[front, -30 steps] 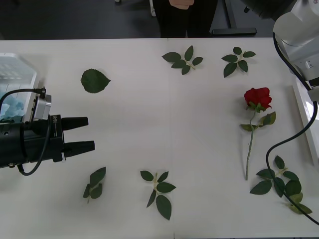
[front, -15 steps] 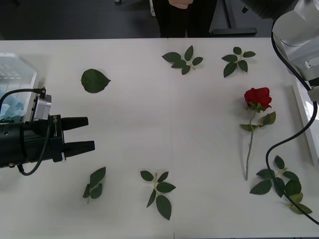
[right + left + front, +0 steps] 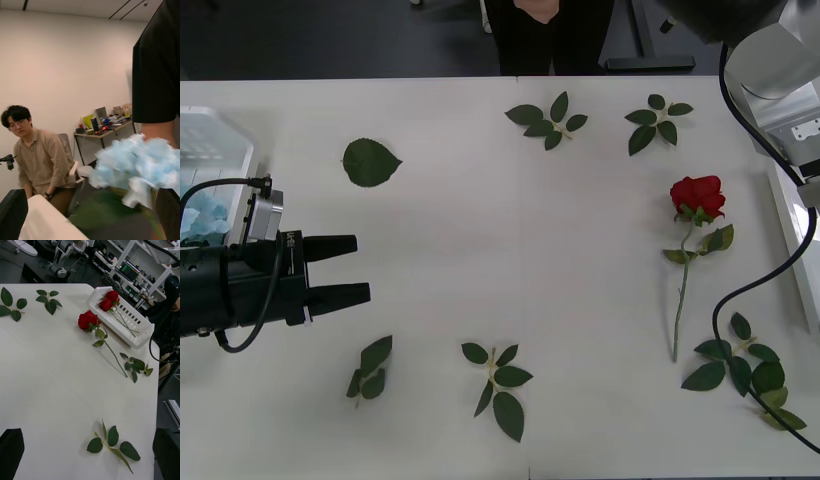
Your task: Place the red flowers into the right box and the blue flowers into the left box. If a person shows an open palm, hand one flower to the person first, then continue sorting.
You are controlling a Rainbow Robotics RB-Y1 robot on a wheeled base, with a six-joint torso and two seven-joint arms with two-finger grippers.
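Observation:
One red flower point(image 3: 697, 195) lies on the table right of centre, stem toward me; it also shows as a red flower point(image 3: 88, 319) beside the right box point(image 3: 144, 328), which holds two more red flowers point(image 3: 108, 300). The right box's edge point(image 3: 786, 225) is at the table's right side. At the far left stands the left box point(image 3: 215, 140) with blue flowers point(image 3: 202, 215) in it. My left gripper point(image 3: 352, 269) hovers open and empty over the table's left. My right gripper point(image 3: 90, 228) is raised and open; a blue flower point(image 3: 138, 165) is just ahead of it, against the forearm point(image 3: 159, 133) of a person point(image 3: 550, 35) in black.
Loose green leaf sprigs point(image 3: 548, 118) are scattered over the table: a second one point(image 3: 657, 120) at the back, a single leaf point(image 3: 370, 161) at the left, more point(image 3: 497, 385) near the front and at the front right point(image 3: 745, 365).
My right arm has shifted slightly at the upper right of the front view, and the person's hand at the top edge has moved a little. The left arm and the rose are unmoved.

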